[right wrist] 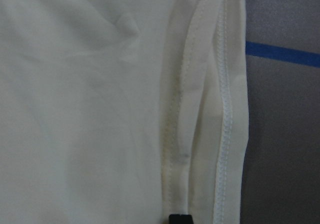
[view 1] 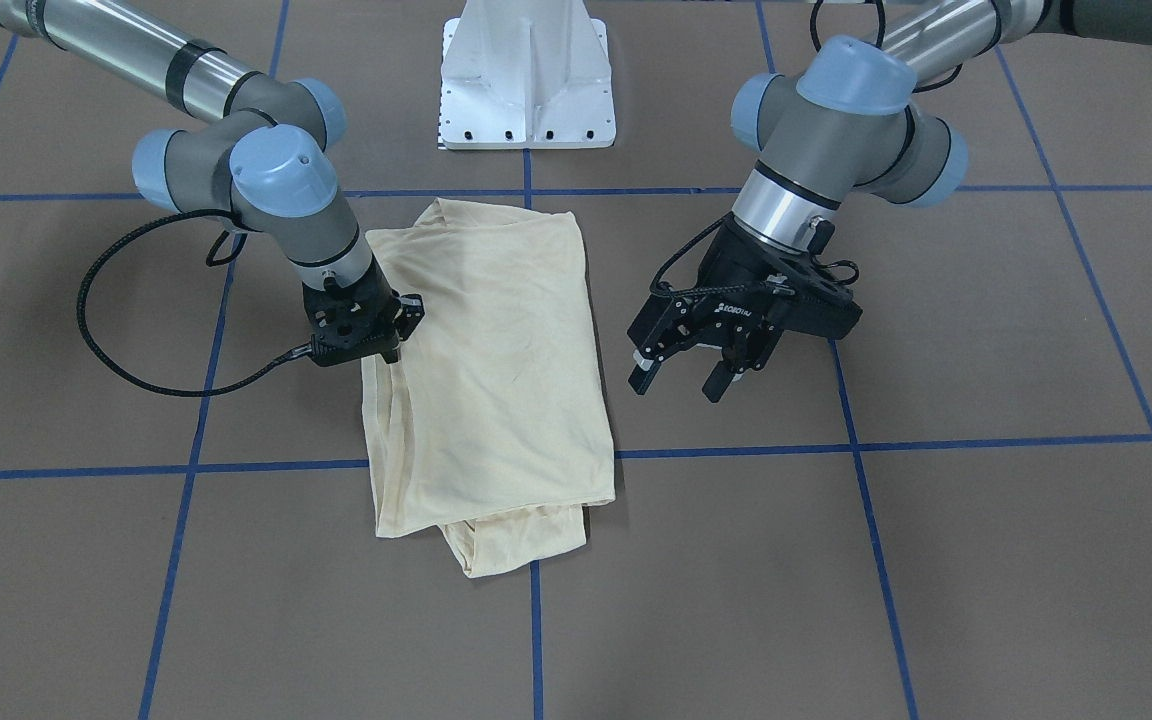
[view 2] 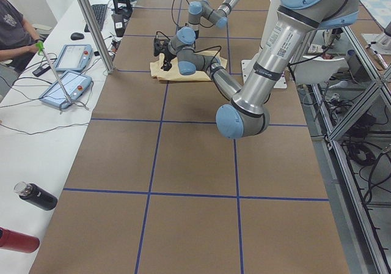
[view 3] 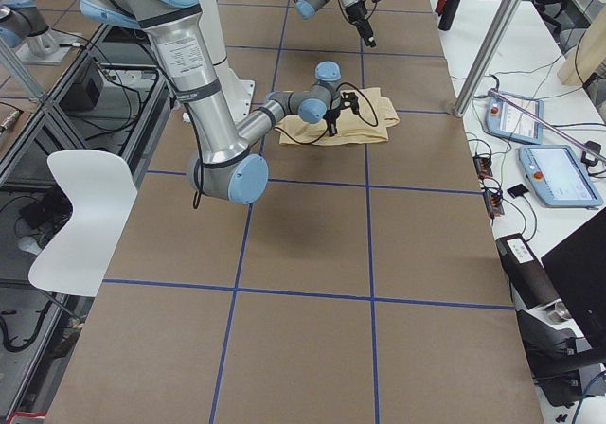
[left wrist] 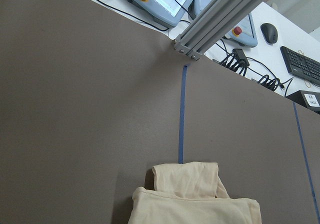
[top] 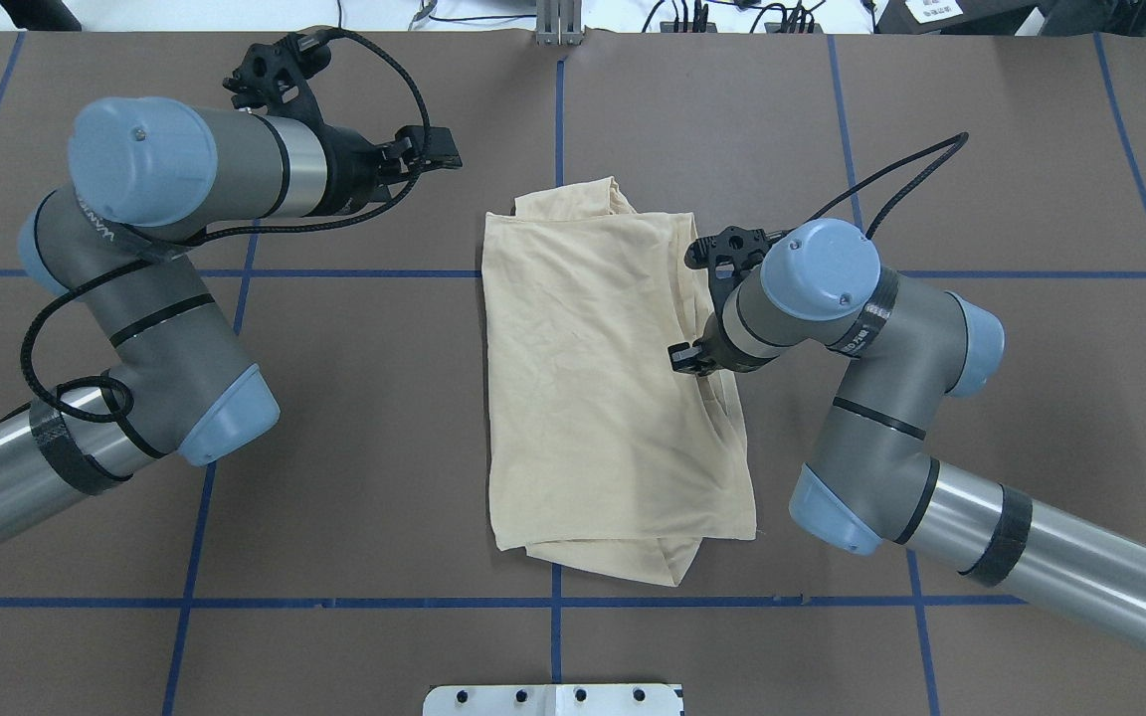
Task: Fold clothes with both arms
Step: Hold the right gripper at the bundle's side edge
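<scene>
A: Whereabouts, pale cream-yellow thin-fabric shirt (view 1: 496, 370)?
B: Lying folded on brown table (view 1: 986, 330).
A: Left black two-finger gripper (view 1: 678, 388)?
B: Hovering beside it, gaping, gripping nothing.
A: Right black gripper (view 1: 391, 355)?
B: Resting on its hem; fingers shut.

Cream-yellow T-shirt (view 1: 506, 380), brown table (view 1: 936, 560) with blue grid lines (view 1: 936, 443), white pedestal base (view 1: 526, 90), black left gripper (view 1: 678, 380)

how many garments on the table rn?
1. A folded cream shirt at the centre of the table; the right gripper sits at its edge, and the left gripper hangs open beside it, apart. Anything under the shirt would be hidden.
</scene>
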You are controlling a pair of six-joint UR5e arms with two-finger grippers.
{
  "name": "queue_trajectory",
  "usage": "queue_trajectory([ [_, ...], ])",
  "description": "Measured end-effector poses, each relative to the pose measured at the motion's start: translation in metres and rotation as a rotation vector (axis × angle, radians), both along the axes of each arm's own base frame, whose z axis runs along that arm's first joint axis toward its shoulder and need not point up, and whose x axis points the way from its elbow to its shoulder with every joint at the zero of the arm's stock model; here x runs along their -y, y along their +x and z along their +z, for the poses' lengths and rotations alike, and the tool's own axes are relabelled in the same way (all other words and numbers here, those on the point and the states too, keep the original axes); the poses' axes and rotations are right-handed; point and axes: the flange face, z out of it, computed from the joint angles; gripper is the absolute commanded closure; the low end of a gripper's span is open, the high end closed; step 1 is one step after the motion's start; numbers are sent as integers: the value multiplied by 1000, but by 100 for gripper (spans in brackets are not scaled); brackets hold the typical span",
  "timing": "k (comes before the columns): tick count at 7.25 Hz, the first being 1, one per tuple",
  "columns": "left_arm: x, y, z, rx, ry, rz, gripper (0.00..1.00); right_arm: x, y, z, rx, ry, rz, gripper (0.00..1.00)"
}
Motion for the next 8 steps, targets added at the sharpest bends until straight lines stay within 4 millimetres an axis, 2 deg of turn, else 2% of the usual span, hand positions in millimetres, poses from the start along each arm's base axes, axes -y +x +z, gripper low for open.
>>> queue_trajectory([
  [2, 0, 0, 0, -1, 1, 0, 0, 0, 1, 0, 0, -1, 1, 82],
  [5, 0, 0, 0, 0, 0, 0, 0, 0, 2, 0, 4, 5, -1, 74],
  [8, 0, 0, -1, -1, 1, 0, 0, 0, 2, 0, 7, 6, -1, 75],
])
